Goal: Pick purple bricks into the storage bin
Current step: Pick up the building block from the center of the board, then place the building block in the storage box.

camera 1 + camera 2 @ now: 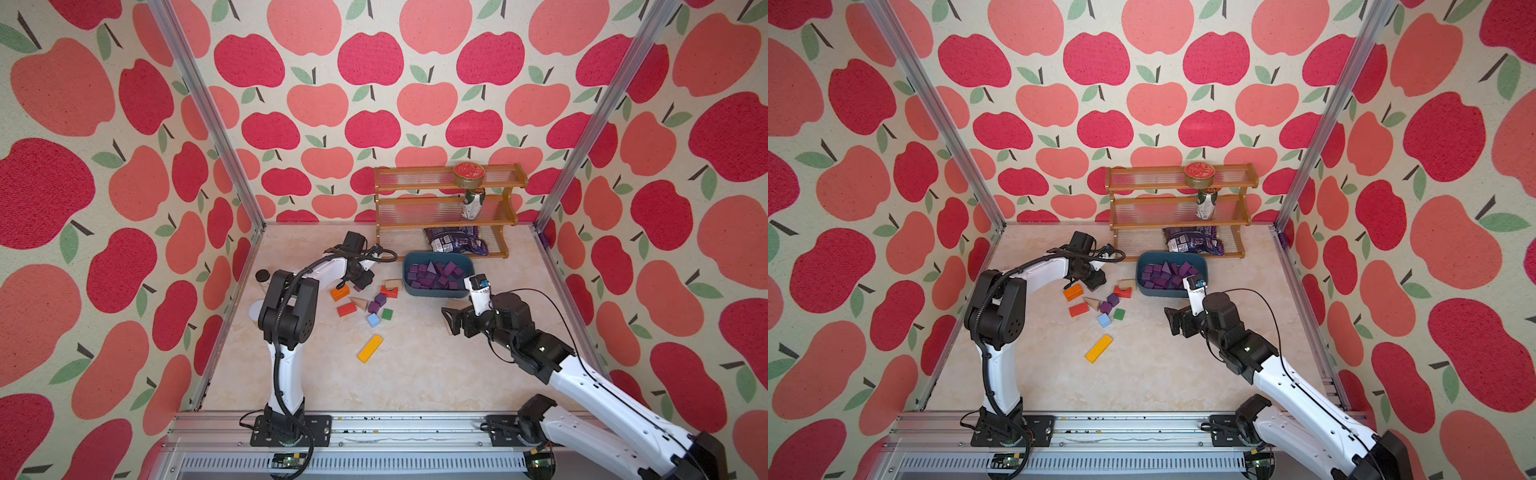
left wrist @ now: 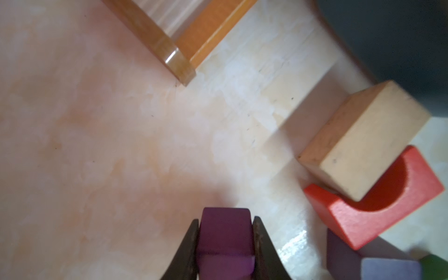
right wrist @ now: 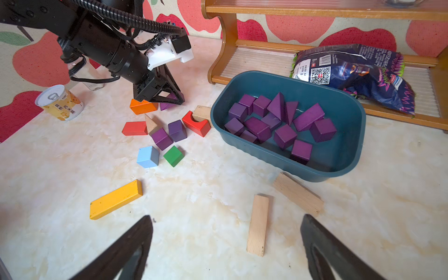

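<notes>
Matt painted wood on purple bricks. Smooth plastic, slight sheen, on storage bin. Glossy marble-look tabletop. Varnished glossy wood on shelf rack. Crinkled shiny foil snack bag. Raw matt wood planks.

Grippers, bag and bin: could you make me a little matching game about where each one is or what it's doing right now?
Things:
1. left gripper
2. right gripper
3. bag
4. bin

States:
A. lies on the lowest shelf of the rack
B. open, holding nothing
C. shut on a purple brick
D. has many purple bricks inside

Pairs: 1-C, 2-B, 3-A, 4-D
</notes>
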